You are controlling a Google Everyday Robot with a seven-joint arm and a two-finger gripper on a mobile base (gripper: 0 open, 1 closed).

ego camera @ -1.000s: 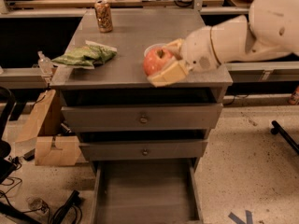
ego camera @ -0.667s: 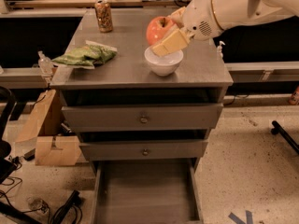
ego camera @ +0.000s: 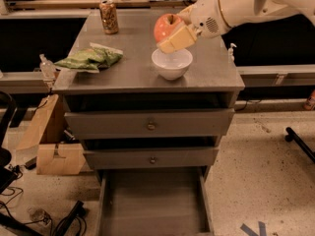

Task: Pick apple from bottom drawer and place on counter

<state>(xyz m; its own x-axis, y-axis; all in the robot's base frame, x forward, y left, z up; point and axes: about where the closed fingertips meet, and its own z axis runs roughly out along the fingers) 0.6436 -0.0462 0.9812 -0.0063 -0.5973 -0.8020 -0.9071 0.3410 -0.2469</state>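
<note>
Gripper (ego camera: 171, 32) holding apple (ego camera: 165, 25) above bowl (ego camera: 171, 64), right-centre on table (ego camera: 135, 75); bag (ego camera: 91, 59) left, can (ego camera: 109, 16) behind; bottom drawer (ego camera: 152, 198) juts forward below.

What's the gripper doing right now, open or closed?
Gripper: closed on the small round red-orange apple, above the round white bowl on the grey brushed-metal counter.

The claw (ego camera: 170, 32), over the table's (ego camera: 133, 70) near right part, grips the apple (ego camera: 164, 26). Its near finger (ego camera: 179, 37) covers the apple's lower right; the far finger is hidden. The arm (ego camera: 246, 4) hides the table's far right corner. The picture's bottom edge cuts off the bottom drawer's (ego camera: 152, 200) front.
</note>
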